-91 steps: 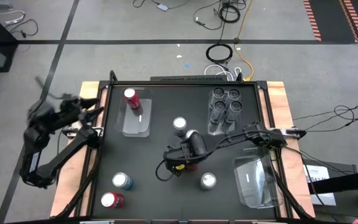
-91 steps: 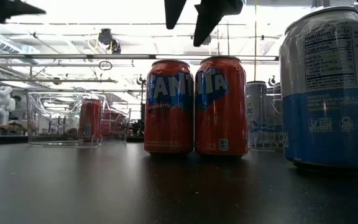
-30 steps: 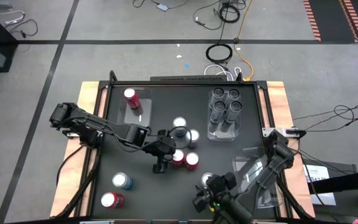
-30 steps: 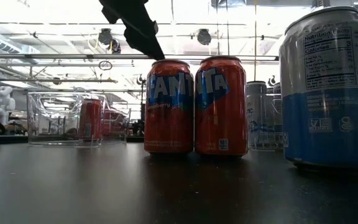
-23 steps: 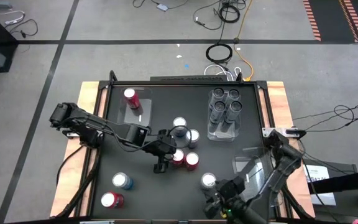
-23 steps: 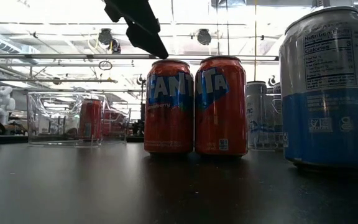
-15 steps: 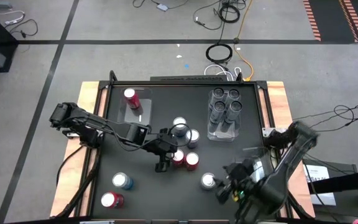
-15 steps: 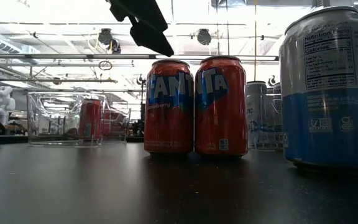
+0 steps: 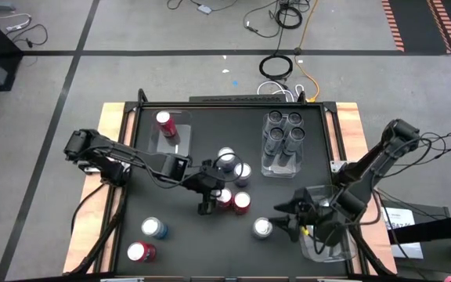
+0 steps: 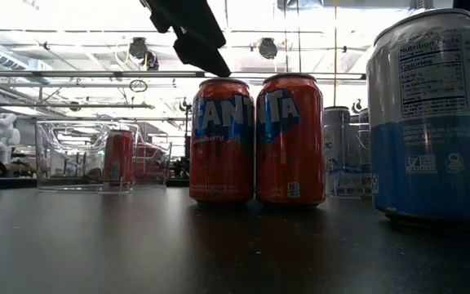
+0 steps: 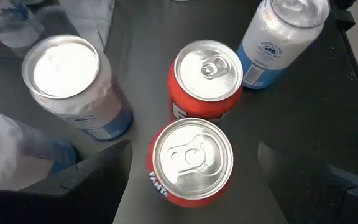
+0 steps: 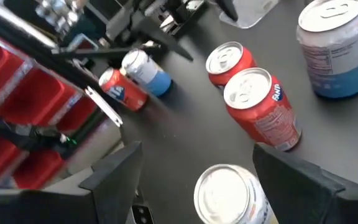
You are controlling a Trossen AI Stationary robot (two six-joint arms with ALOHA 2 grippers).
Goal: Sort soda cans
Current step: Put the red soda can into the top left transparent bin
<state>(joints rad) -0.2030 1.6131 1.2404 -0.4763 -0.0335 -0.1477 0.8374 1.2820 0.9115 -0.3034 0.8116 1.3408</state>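
The right arm has swung back in from the near edge of the black bench (image 9: pixel 171 243), and its end effector (image 9: pixel 282 222) now hangs just beside a blue-and-silver soda can with a silvery round top (image 9: pixel 262 228), fingers spread wide and holding nothing. The left end effector (image 9: pixel 210 190) has barely shifted over the last second; it hovers with its fingers wide apart over the nearer of two red soda cans (image 9: pixel 225 199) that stand side by side mid-bench, with the second red can (image 9: pixel 241 203) touching it. I'd say each arm is lining up its own pick and neither has closed yet. Sorting is partly done: four dark grey cans sit in the clear rectangular plastic tray (image 9: pixel 283 166) at the far right, one red can (image 9: pixel 164 121) in the far-left tray (image 9: pixel 171 157), while the near-right tray (image 9: pixel 327 249) looks empty. A blue-and-silver can (image 9: pixel 154 228) and a red can (image 9: pixel 139 252) wait near the left corner.
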